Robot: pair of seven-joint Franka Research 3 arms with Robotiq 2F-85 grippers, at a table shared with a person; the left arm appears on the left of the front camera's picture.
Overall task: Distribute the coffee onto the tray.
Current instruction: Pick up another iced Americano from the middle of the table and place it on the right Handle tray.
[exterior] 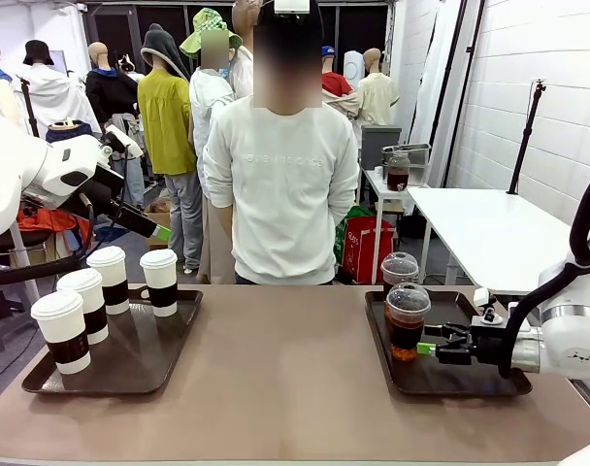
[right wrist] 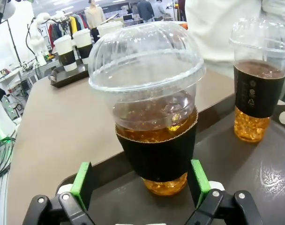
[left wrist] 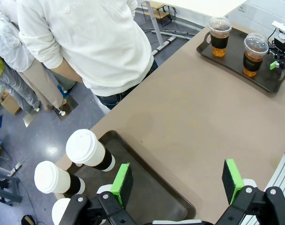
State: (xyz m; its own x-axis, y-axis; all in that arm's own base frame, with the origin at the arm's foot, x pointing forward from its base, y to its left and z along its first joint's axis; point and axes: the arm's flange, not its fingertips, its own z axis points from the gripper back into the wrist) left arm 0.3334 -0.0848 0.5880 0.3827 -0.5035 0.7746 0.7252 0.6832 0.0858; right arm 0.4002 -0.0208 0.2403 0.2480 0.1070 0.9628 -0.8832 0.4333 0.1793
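Right gripper (right wrist: 141, 187) open just short of dome-lidded cup (right wrist: 154, 117) — front view: just beside.

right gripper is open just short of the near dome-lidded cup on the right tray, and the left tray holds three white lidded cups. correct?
Not quite: the left tray holds four white lidded cups, not three; the front view shows all four. The rest stands: the right gripper is open, its pads just short of the near dome-lidded cup on the right tray.

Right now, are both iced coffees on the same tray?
Yes, both dome-lidded cups stand on the right tray.
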